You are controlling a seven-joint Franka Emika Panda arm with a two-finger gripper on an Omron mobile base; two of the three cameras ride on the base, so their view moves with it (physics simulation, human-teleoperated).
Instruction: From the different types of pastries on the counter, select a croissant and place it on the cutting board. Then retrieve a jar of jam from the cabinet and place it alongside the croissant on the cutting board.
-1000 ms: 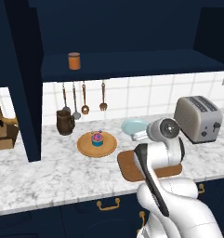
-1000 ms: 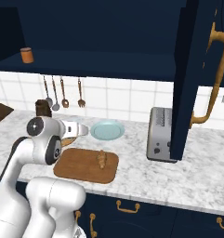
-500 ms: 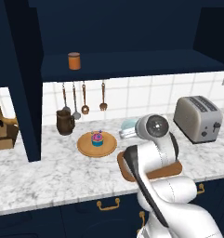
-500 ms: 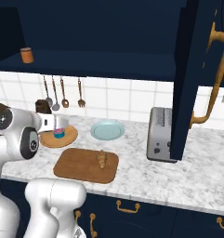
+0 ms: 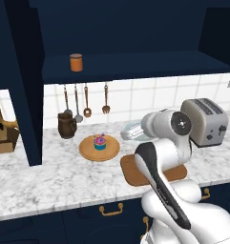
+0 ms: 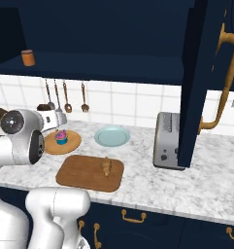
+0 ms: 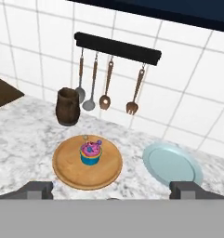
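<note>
Counter (image 6: 152, 182): marbled stone worktop that carries everything below the cabinet
Cabinet (image 5: 130, 66): navy wall cupboard with an open shelf recess; its door stands swung out at the right of the right base view, so the shelf can be reached
Arm: folded up over the near edge of the counter, wrist raised and facing the tiled wall, probably turning toward the shelf for the second half of the task
Toaster (image 6: 166, 141): silver, partly behind the open door in the right base view
Cutting board (image 6: 90, 172): brown wooden board near the front edge; in the left base view the arm covers most of it
Round wooden plate (image 7: 88, 162): holds the cupcake (image 7: 90, 153), left where it is as the wrong pastry
Pale blue plate (image 7: 172, 163): just beside the wooden plate, by the wall
Mug (image 7: 68, 106): dark brown, under the hanging utensils
Jar of jam (image 5: 76, 62): upright on the shelf, well apart from the hand, not yet fetched
Croissant (image 6: 106, 166): lies on the cutting board, toward its right side, so that step looks done
Gripper (image 7: 112, 190): fingertips far apart at the bottom of the hand view, spread wide with nothing between them; in the base views its fingers are too small to make out
</note>
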